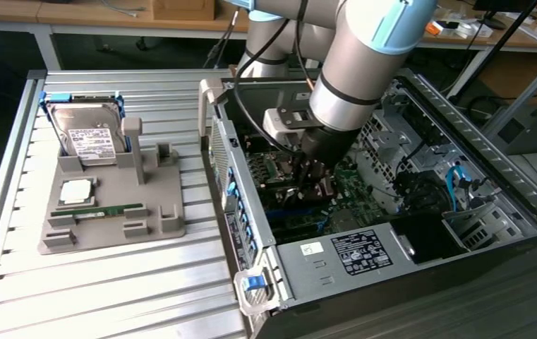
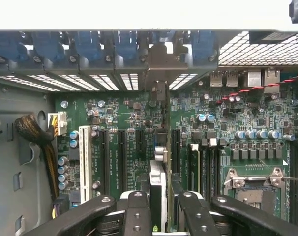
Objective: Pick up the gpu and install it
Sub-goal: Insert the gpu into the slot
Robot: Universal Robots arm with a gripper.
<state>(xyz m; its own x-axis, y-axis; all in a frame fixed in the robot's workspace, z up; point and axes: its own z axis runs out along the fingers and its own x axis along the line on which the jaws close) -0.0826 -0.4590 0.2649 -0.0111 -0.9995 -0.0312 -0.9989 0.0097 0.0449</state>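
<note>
Deep inside the open computer case (image 1: 344,263), my gripper (image 1: 312,185) hangs just over the green motherboard (image 2: 120,114). It is shut on the gpu (image 2: 158,178), which stands on edge between the black fingers (image 2: 137,211), seen end-on as a thin card. The card runs from my gripper (image 2: 159,209) toward the rear slot openings, with its silver bracket (image 2: 157,81) against the case's back wall. Its lower edge lies along a black expansion slot beside the other slots (image 2: 120,160). I cannot tell whether it is fully seated.
A grey fixture tray (image 1: 113,212) at the exterior view's left carries a hard drive (image 1: 87,134), a processor (image 1: 75,189) and a memory stick (image 1: 99,210). Within the case are a white slot (image 2: 84,160), a braided cable bundle (image 2: 38,140) and the CPU socket (image 2: 257,184).
</note>
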